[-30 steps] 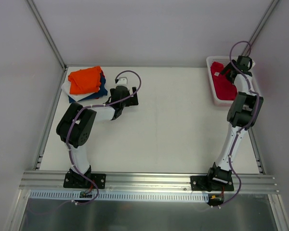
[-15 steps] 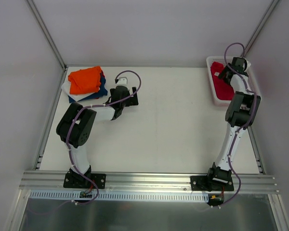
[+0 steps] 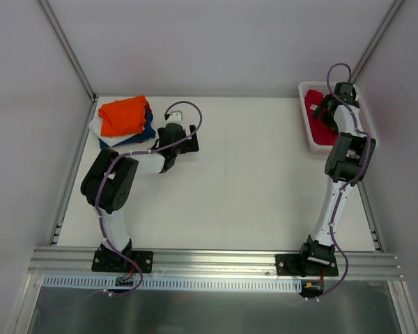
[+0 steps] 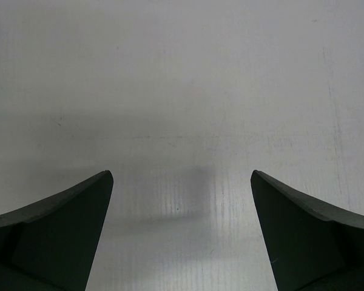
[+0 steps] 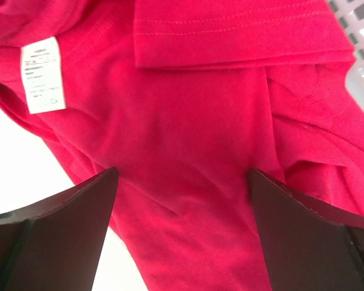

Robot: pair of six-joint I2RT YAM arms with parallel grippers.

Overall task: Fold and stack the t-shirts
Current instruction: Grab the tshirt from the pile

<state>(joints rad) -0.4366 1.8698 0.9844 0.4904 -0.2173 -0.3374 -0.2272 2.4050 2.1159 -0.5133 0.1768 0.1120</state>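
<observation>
A crumpled crimson-red t-shirt (image 3: 323,126) lies in the white mesh basket (image 3: 308,129) at the back right. Its small white neck label (image 5: 43,75) shows in the right wrist view, where red cloth (image 5: 188,139) fills most of the picture. My right gripper (image 5: 182,182) hangs open right over this shirt, its jaws wide apart with cloth below the gap. A folded stack sits at the back left: the orange t-shirt (image 3: 123,115) on top, navy-blue (image 3: 148,130) and white (image 3: 101,132) under it. My left gripper (image 4: 182,182) is open over the bare table (image 4: 182,79), just right of the stack.
The basket's mesh wall (image 5: 361,42) shows at the right edge of the right wrist view. Metal frame rails (image 3: 70,174) border the table on the left, and a rail (image 3: 209,259) runs along the near edge by the arm bases.
The right arm has shifted slightly toward the front, its gripper now lower over the red shirt. The left arm has barely moved.
</observation>
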